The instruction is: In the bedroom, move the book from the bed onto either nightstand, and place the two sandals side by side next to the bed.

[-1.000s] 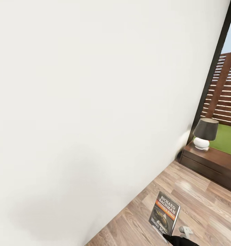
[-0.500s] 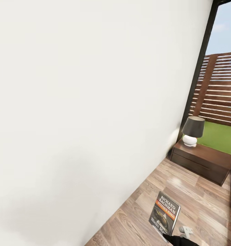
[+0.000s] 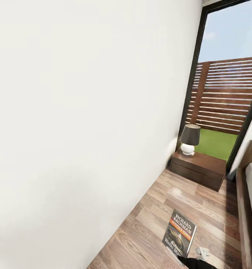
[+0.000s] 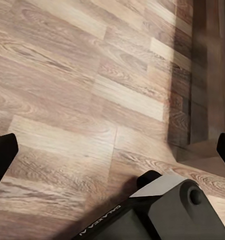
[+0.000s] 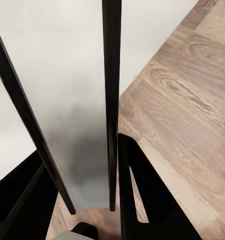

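The book (image 3: 180,233), dark with an orange band and white "Richard Bachman" lettering, stands upright above the wood floor near the bottom of the head view. My right gripper (image 3: 186,258) is shut on its lower edge. In the right wrist view the book (image 5: 77,125) runs edge-on between the black fingers (image 5: 142,200). Ahead, by the window, is the nightstand (image 3: 200,168) with its dark-shaded lamp (image 3: 189,139). The bed (image 3: 249,216) enters at the right edge. My left gripper (image 4: 112,150) hangs open over bare floor planks. The sandals are out of view.
A white wall (image 3: 84,130) takes up the left of the head view, close beside me. A strip of wood floor (image 3: 185,201) runs between wall and bed toward the nightstand. Behind it, a tall dark-framed window (image 3: 195,74) looks onto a slatted fence and grass.
The head view has swung right: the nightstand and window slid left in the picture and the bed's edge came in. The book stays in my right gripper, unchanged in the picture.
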Robot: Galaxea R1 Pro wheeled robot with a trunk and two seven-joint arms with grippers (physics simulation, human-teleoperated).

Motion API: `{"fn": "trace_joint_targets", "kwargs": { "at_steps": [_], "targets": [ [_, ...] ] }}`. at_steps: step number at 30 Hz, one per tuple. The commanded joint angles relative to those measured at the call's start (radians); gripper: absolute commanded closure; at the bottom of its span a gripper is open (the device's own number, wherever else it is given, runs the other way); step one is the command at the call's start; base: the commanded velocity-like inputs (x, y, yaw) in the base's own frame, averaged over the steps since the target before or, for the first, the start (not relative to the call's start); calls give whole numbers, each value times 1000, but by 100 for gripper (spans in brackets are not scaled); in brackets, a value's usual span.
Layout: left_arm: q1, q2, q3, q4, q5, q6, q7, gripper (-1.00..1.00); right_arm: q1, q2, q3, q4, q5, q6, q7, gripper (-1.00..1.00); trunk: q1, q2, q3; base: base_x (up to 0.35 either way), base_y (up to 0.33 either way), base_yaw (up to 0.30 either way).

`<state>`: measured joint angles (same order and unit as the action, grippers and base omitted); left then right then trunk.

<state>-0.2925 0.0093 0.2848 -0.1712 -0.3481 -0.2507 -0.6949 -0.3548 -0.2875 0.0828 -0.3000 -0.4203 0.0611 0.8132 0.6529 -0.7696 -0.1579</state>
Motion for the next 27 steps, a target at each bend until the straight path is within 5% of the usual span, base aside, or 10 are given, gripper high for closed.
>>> {"fn": "trace_joint_targets", "kwargs": {
  "at_steps": [1,15,27],
  "targets": [
    [-1,0,8,0,-11,-5,-3,-100,-1,-1,6,-1,-12,6,1,100,0,-1,-2,0,0,-282],
    [-1,0,8,0,-11,-5,-3,-100,-1,-1,6,-1,-13,7,1,100,0,-1,-2,8,0,-282],
    [-1,-1,8,1,-11,-5,-3,-100,-1,-1,6,-1,-13,6,0,100,0,-1,-2,187,0,-180]
  ]
}}
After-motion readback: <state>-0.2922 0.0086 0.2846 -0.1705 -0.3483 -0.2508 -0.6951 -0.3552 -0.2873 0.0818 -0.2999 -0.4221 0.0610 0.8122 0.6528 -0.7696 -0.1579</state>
